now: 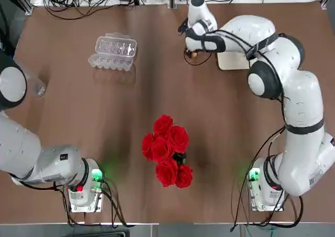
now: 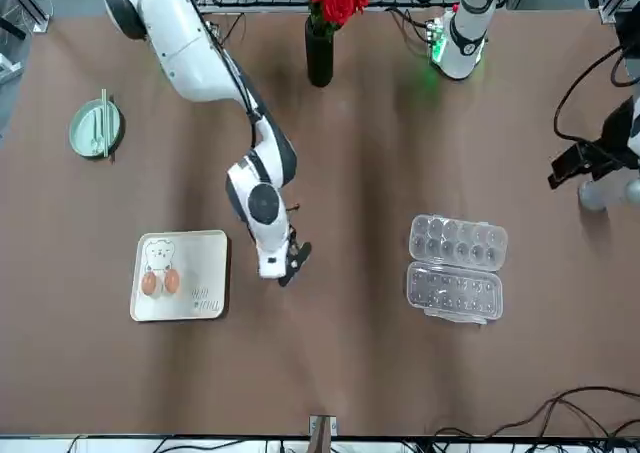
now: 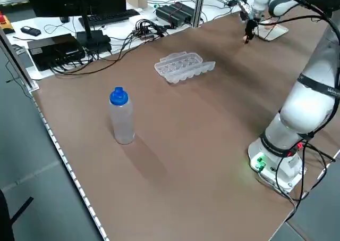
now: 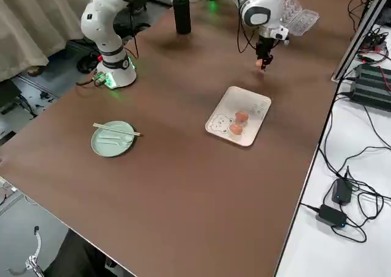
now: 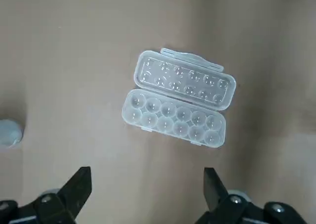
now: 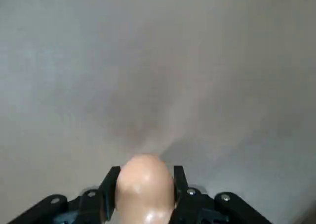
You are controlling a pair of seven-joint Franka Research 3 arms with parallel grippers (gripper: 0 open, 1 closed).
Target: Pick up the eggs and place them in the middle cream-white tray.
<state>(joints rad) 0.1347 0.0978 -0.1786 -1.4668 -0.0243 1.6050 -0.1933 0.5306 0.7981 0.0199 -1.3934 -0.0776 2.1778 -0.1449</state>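
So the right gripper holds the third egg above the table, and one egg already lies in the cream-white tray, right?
Not quite: two eggs lie in the cream-white tray, as the right side view shows. The right gripper does hold a third egg above the table.

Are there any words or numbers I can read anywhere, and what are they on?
None can be read.
Cream-white tray: faint writing beside the bear drawing, too small to read.
Right arm: a small label near its base, too small to read.
Egg carton: no writing shows.
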